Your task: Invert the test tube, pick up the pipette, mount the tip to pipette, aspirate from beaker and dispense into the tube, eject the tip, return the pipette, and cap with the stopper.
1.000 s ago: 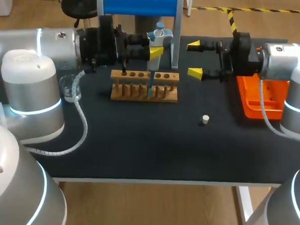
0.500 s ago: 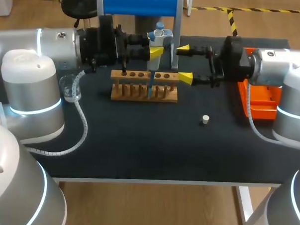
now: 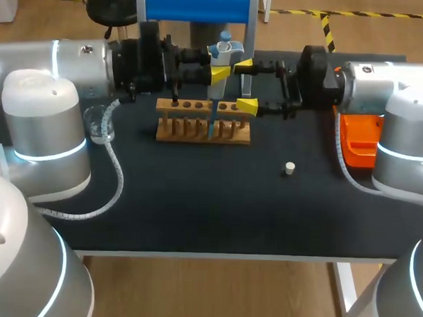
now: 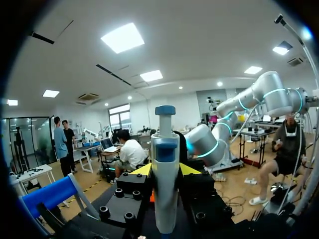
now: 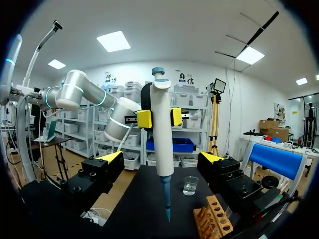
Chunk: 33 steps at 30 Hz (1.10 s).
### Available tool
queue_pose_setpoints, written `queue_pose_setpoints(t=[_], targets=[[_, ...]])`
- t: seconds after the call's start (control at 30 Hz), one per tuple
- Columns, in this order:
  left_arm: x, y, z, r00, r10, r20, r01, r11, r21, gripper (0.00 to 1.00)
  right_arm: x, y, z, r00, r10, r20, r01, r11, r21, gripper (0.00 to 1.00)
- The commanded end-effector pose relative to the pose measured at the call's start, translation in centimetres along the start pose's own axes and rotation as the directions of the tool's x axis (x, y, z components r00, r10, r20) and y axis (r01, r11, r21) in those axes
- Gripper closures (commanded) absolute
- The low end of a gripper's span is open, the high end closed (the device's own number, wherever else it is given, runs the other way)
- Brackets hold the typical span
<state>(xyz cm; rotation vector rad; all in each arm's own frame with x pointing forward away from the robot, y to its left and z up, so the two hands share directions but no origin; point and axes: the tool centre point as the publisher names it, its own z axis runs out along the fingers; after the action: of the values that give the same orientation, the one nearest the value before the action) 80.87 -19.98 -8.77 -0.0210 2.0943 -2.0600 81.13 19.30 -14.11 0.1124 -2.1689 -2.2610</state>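
The rack (image 3: 203,121) stands on the table (image 3: 195,207), just under the left gripper (image 5: 159,118). This gripper is closed on the pipette (image 3: 216,92) and holds it upright, blue tip down at the rack; it is not in a tube. The right gripper (image 3: 245,84) is wide open and empty, with the pipette just ahead. The beaker (image 3: 100,124) stands below the left wrist. The stopper (image 3: 290,168) lies in front and to the right of the rack.

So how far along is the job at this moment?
Done: the pipette is up, shut in the left gripper, blue tip mounted. In hand: the tip points down at the wooden rack, but dispensing is not yet under way; the open right gripper flanks the pipette. Left: dispensing, ejecting, returning the pipette, capping; the white stopper lies on the table.
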Motion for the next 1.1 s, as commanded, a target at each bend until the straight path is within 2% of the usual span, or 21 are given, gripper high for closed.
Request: queue_pose_setpoints(t=[0.03,0.4,0.9,1.1], targets=[[0.1,0.0,0.2,1.000,0.001,0.006,-0.001,1.000,0.001,1.00,-0.7,0.1,1.1,1.000,0.001,-0.005,0.000,1.000,0.004,0.00],[0.1,0.0,0.2,1.000,0.001,0.006,-0.001,1.000,0.001,1.00,-1.3,0.4,3.3,1.000,-0.001,-0.017,0.001,1.000,0.012,0.00],[0.1,0.0,0.2,1.000,0.001,0.006,-0.001,1.000,0.001,1.00,-1.1,0.8,4.8,1.000,-0.001,-0.010,0.001,1.000,0.011,0.00],[0.1,0.0,0.2,1.000,0.001,0.006,-0.001,1.000,0.001,1.00,-1.0,1.0,5.1,1.000,-0.005,-0.011,0.005,1.000,0.008,0.05]])
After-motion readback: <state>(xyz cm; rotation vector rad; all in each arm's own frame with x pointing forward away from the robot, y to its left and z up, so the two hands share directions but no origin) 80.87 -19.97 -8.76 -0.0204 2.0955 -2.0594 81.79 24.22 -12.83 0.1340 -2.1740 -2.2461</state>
